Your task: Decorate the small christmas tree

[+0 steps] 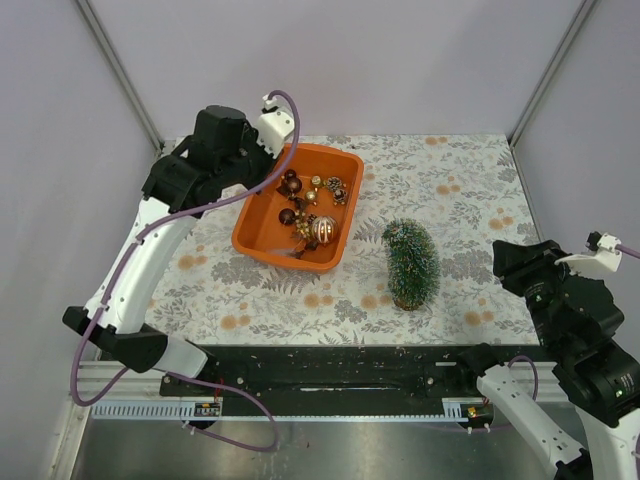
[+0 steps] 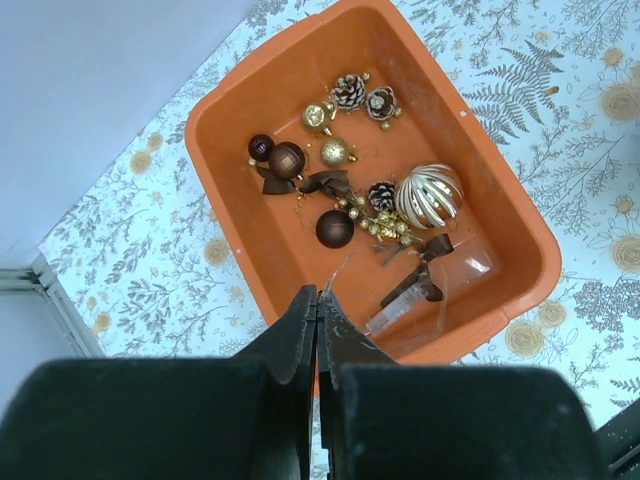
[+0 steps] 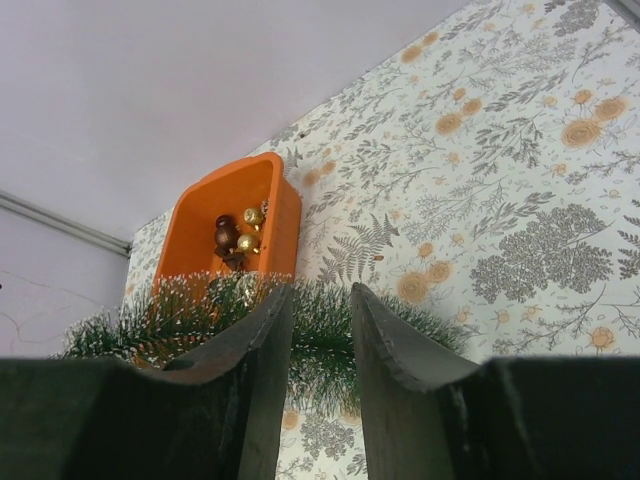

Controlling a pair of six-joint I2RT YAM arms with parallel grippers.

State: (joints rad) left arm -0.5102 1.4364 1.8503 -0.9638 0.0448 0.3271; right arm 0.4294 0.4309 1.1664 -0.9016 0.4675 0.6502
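Observation:
The small christmas tree [image 1: 411, 263], dark green and frosted, stands upright on the floral table on its brown base. It fills the lower part of the right wrist view [image 3: 150, 320]. My right gripper [image 1: 508, 262] is to its right, a little apart, open by a narrow gap and empty [image 3: 320, 290]. The orange tub [image 1: 262, 225] holds brown and gold baubles [image 2: 334, 228], pine cones [image 2: 349, 90] and a striped gold ball [image 2: 428, 195]. My left gripper [image 2: 318, 292] is shut above the tub's edge.
A clear plastic piece with a brown ribbon [image 2: 420, 290] lies in the tub. The table [image 1: 470, 190] has a floral cloth, pale walls on three sides and a black rail [image 1: 330, 365] along its near edge.

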